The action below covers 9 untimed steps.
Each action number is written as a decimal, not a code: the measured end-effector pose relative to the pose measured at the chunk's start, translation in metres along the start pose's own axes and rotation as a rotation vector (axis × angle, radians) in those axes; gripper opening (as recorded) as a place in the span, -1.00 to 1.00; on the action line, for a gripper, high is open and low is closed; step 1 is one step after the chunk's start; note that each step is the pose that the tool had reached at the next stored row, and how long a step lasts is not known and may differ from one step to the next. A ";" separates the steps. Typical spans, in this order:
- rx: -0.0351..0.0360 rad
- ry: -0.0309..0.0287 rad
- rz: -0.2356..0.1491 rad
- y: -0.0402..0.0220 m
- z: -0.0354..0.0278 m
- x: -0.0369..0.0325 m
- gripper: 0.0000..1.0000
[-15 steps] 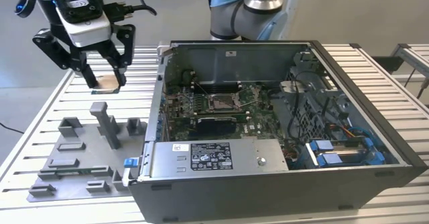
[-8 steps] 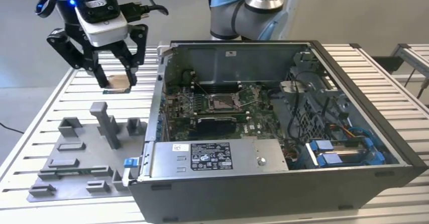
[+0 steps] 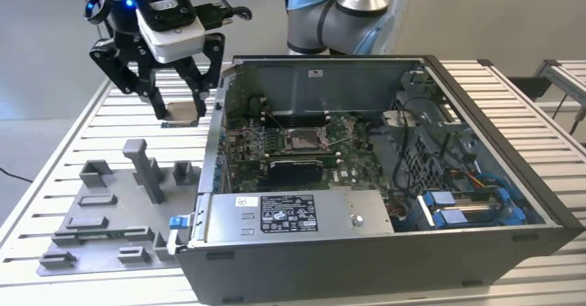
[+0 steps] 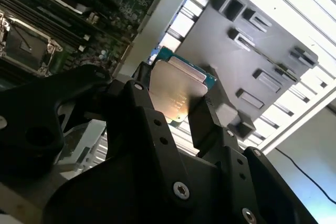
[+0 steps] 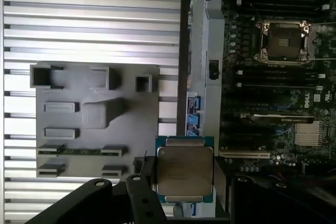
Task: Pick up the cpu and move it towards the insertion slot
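One step looks done: the black two-fingered gripper (image 3: 181,107) is clamped on the small flat square cpu with silvery metal top (image 5: 184,177), lifted clear of the grey plastic tray (image 3: 101,230) on the slatted metal worktop (image 3: 64,148). Transfer remains: the silver-framed square insertion slot (image 3: 305,140), inside the open computer case (image 3: 512,175), lies well apart from the chip.

The cpu (image 5: 184,169) between my matt black fingers (image 4: 209,121) has a brushed, slightly shiny metal lid. Tray (image 5: 79,156) looks like dull grey plastic, and the insertion slot (image 5: 283,41) frame is glossy metal.
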<state>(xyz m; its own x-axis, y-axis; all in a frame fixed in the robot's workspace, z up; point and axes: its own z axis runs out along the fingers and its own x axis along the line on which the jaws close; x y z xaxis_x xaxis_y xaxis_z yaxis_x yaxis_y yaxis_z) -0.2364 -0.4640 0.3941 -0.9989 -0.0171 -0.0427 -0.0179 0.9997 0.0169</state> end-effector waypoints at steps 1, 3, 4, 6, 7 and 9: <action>0.0000 0.0000 0.000 -0.0001 0.0002 -0.0037 -1.00; 0.0000 0.0000 0.000 -0.0002 0.0005 -0.0114 -1.00; 0.0000 0.0000 0.000 -0.0003 0.0007 -0.0152 -1.00; 0.0000 0.0000 0.000 -0.0004 0.0010 -0.0229 -1.00; 0.0000 0.0000 0.000 -0.0005 0.0011 -0.0268 -1.00; 0.0000 0.0000 0.000 -0.0006 0.0015 -0.0342 -1.00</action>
<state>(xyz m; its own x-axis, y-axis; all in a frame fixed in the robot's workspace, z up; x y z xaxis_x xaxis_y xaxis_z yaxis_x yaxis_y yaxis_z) -0.2021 -0.4640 0.3941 -0.9989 -0.0172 -0.0427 -0.0179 0.9997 0.0169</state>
